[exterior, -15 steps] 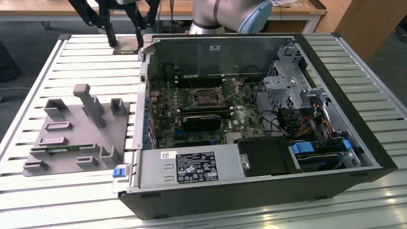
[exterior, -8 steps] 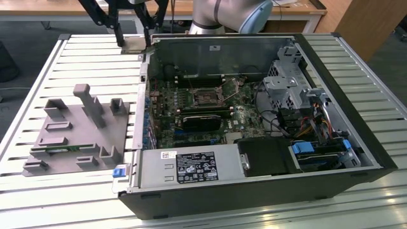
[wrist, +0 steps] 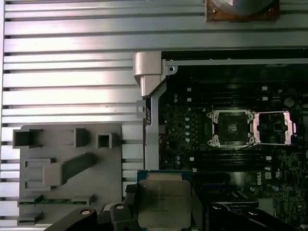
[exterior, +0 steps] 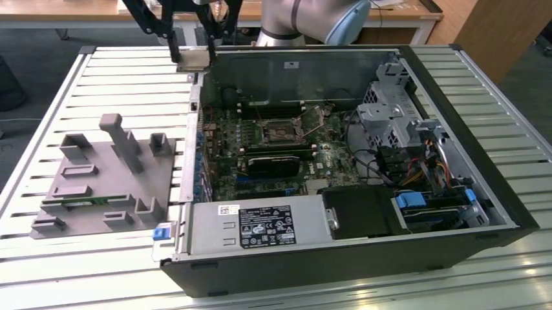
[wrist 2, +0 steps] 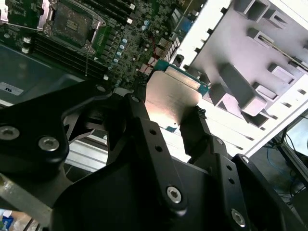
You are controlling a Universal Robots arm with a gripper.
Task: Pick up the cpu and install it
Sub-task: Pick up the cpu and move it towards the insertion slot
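Claw is gripping the cpu by two opposite edges. The fingers are closed onto it, and the chip is hanging above the counter, over the edge of the case at its far corner on the exterior view's left. Pick-up is looking done, install is not: the socket on the board is sitting open and bare, well apart from the chip. A grey fixture is lying on the counter beside the case.
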